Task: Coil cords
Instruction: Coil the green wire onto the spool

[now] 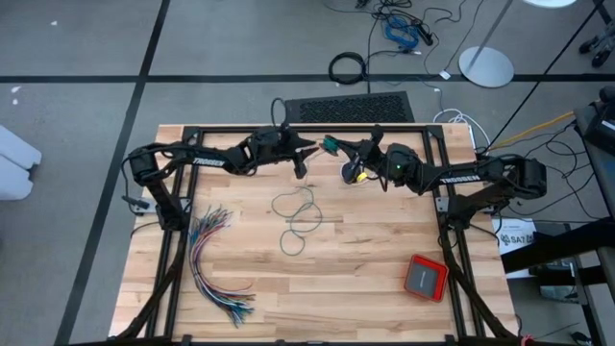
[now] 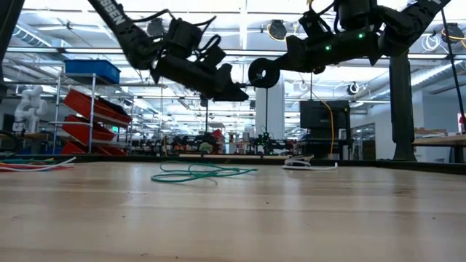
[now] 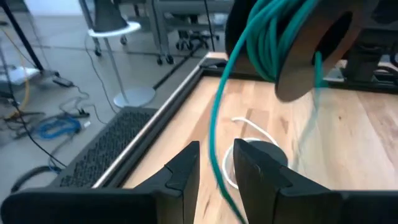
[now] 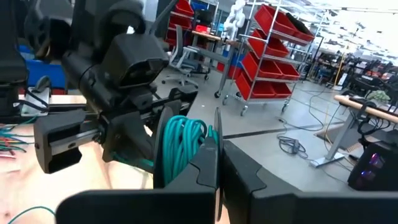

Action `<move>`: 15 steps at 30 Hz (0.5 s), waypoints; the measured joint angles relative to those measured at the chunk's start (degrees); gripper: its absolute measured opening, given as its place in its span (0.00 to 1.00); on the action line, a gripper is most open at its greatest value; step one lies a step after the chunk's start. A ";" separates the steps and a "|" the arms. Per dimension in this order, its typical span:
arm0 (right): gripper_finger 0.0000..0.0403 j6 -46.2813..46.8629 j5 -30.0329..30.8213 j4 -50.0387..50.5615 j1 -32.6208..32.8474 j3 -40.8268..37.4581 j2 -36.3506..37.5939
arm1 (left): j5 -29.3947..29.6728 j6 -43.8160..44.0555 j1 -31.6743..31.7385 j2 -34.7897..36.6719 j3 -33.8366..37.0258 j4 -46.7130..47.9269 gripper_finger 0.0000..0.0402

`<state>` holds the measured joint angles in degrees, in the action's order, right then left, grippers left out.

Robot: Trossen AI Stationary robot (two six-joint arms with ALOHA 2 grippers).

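From above, the left gripper (image 1: pixel 306 151) and right gripper (image 1: pixel 333 146) meet over the table's (image 1: pixel 384 288) far edge; loose teal cord (image 1: pixel 300 213) lies mid-table. At table height, both hang above it. In the left wrist view, fingers (image 3: pixel 186 168) stand slightly apart around a cord strand, not pinching it. In the right wrist view, fingers (image 4: pixel 208 163) are closed on a spool (image 4: pixel 180 149) wound with teal cord.

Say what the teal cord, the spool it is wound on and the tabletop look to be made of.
Teal cord: looks like plastic-jacketed wire, smooth with a slight sheen; it lies in loose, limp loops.
Spool: dark, matte, rigid flanges, probably moulded plastic; the cord's turns sit between them.
Tabletop: pale wood in glued strips, with visible grain and seams, and a low satin finish.
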<state>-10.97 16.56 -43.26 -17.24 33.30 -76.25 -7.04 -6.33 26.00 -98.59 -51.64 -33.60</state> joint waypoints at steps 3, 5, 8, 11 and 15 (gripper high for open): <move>0.00 -0.19 -0.02 -0.33 -0.32 0.00 0.00 | 1.16 0.02 -0.04 0.00 3.30 -5.62 0.26; 0.00 -0.19 -0.09 -0.31 -0.57 0.00 0.00 | 1.35 0.02 -0.04 0.00 4.97 -8.35 0.26; 0.00 -0.17 -0.11 -0.33 -0.84 0.00 0.00 | 2.31 0.03 -0.10 0.00 7.66 -12.01 0.26; 0.00 -0.17 -0.13 -0.56 -0.94 0.00 0.00 | 4.24 0.06 -0.09 0.00 10.34 -15.52 0.26; 0.00 -0.19 -0.15 -0.88 -0.94 0.00 0.00 | 6.46 1.50 -0.13 0.00 13.93 -20.89 0.26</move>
<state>-11.16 16.40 -44.14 -18.17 33.30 -76.25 -0.58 -4.83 25.87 -98.59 -37.70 -54.49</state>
